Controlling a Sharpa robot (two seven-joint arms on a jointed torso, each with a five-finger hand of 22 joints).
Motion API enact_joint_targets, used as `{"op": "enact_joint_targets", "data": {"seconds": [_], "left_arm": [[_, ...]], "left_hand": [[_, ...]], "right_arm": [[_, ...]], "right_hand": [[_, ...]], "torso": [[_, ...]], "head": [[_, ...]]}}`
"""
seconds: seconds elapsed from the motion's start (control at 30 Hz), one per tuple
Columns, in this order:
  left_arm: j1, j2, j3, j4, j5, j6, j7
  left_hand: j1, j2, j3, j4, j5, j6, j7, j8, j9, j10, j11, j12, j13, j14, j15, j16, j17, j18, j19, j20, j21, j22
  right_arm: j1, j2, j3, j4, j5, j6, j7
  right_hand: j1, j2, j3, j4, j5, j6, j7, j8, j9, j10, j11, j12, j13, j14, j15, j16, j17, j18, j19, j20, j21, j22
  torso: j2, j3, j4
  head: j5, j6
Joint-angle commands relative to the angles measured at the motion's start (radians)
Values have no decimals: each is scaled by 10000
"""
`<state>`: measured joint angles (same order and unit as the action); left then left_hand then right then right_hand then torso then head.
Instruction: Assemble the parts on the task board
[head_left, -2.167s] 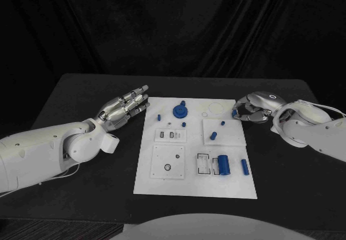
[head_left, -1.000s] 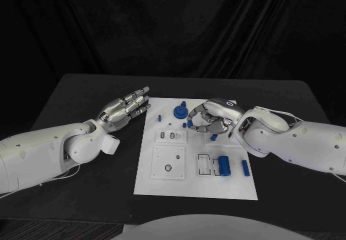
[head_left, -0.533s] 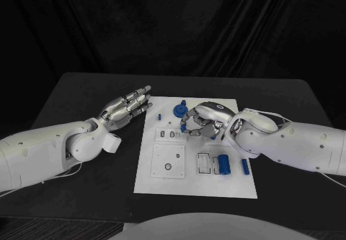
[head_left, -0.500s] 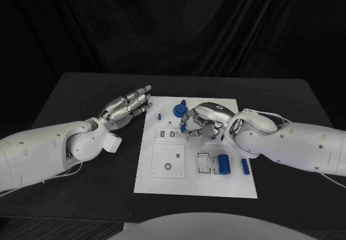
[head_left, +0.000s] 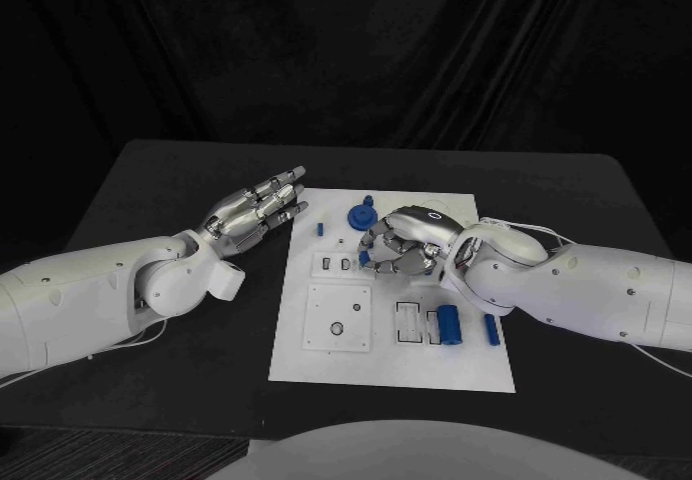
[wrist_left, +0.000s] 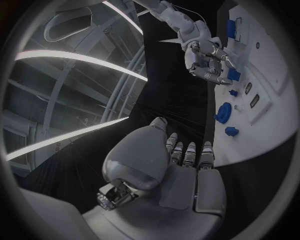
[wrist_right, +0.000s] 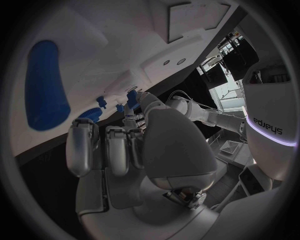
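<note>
1. Right hand (head_left: 402, 243) is curled low over the board's (head_left: 361, 350) middle; a blue peg (head_left: 366, 257) is held at its fingertips.
2. Left hand (head_left: 257, 212) is held flat, spread and empty beside the board.
3. Grip should be kept until the peg is placed at the slotted plate, and the peg kept upright.

I'm working in what looks like a robotics lab: a black table (head_left: 173, 400) backed by a black curtain (head_left: 346, 70), a white task board (head_left: 389, 370) on it, and curved light strips (wrist_left: 75, 57) overhead.
</note>
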<state>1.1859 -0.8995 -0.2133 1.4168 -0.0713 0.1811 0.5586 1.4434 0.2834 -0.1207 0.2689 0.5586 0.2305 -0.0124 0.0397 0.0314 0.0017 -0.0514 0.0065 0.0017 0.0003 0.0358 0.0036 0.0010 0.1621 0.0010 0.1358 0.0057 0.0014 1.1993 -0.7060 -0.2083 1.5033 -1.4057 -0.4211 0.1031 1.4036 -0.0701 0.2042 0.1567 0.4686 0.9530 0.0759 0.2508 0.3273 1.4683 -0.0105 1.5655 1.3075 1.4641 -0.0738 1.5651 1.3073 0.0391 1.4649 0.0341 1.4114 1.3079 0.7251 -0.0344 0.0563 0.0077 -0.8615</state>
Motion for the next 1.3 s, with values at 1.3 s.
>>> {"op": "enact_joint_targets", "data": {"seconds": [1.3], "left_arm": [[-19, 125, 7, -105, -35, 345, -20]], "left_hand": [[103, 33, 100, -4, 38, 167, 111, 81, 35, -17, 111, -65, -17, -3, 104, -36, -10, 89, -10, 101, -57, -14]], "right_arm": [[-136, 233, 6, -235, -520, 593, -793]], "right_hand": [[-186, -127, 162, -442, -135, -821, 113, -454, 879, 1025, 52, 53, 2633, 1067, 82, 57, 2635, 57, 128, 119, -204, 2034]], "torso": [[-1, -12, 8]], "head": [[-13, -111]]}}
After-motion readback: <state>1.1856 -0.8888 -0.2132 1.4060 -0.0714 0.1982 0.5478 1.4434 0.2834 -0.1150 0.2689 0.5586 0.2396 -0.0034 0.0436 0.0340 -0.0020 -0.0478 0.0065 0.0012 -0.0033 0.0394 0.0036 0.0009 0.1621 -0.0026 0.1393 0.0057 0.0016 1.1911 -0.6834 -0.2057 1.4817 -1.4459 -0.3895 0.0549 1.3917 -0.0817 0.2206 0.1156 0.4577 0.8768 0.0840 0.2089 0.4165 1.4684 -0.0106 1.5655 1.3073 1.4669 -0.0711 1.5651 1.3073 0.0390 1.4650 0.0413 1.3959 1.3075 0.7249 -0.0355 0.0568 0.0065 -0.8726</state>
